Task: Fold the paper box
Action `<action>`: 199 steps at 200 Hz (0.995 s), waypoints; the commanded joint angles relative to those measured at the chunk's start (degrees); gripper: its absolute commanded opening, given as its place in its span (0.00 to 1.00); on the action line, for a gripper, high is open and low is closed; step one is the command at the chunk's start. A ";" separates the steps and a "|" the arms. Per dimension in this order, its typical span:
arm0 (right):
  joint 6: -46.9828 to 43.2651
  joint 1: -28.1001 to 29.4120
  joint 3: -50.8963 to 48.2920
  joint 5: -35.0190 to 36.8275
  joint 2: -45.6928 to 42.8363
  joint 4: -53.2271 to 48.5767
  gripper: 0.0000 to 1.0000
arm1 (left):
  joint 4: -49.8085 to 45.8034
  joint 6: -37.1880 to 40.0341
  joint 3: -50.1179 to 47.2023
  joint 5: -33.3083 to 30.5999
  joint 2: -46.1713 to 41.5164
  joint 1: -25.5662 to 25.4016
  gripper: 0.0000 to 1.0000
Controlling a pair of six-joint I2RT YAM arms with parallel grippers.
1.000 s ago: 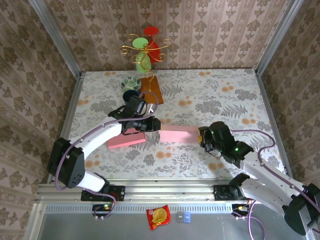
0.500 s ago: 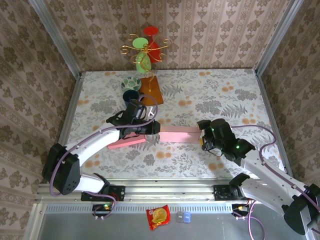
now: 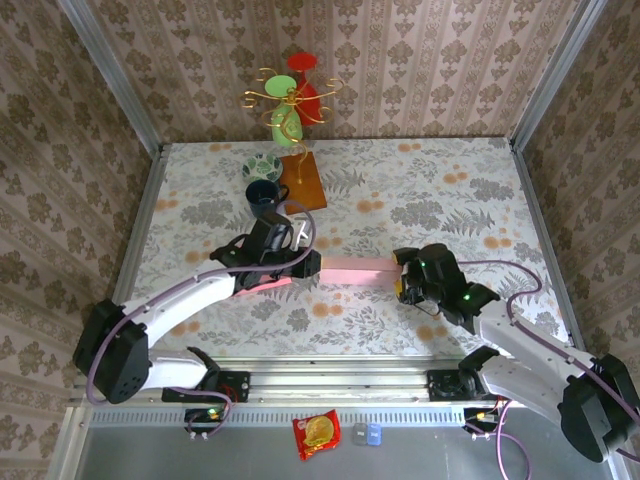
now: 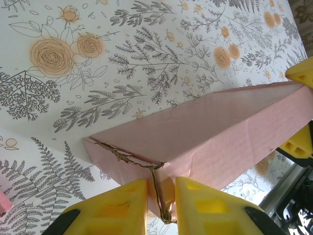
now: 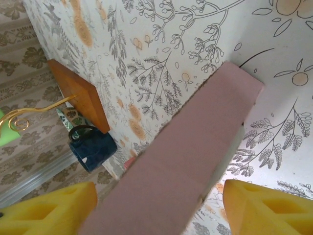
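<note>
paper box [image 3: 355, 267] lies long axis crosswise, one end at left gripper [image 3: 308, 264], other at right gripper [image 3: 403, 275]. one box; one flat pink piece [image 3: 258, 285] just beside left gripper; beyond it one dark mug [image 3: 262, 194], one wooden block [image 3: 303, 180]. left gripper nearly pressed together, pinching torn flap at box's left end. right gripper spread, fingers flanking box's right end, gaps both sides.

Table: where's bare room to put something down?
Free: the far right of the table, beyond the right gripper; also the near strip between the pink box and the table's near edge. Crowded: the far left corner with mug, bowl and wooden block, and the middle, where the left gripper pinches the box's end.
</note>
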 commanded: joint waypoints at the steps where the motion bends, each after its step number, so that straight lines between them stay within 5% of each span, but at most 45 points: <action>1: -2.10 -1.28 -1.68 -4.70 0.65 4.12 0.59 | -1.96 1.48 -3.32 -2.70 -0.32 -1.33 0.21; 61: -5.42 -2.21 -6.35 -6.51 -1.93 3.94 0.51 | -0.76 2.17 -3.67 -2.12 1.27 -1.55 0.23; 119: -12.93 -5.22 -3.23 -12.99 -0.80 -4.51 0.74 | 0.09 2.31 -2.62 -2.18 4.35 -1.48 0.26; 199: -33.77 -10.12 5.78 -14.73 -2.26 -27.07 0.77 | 0.58 1.79 -0.45 -4.76 1.26 -0.13 0.29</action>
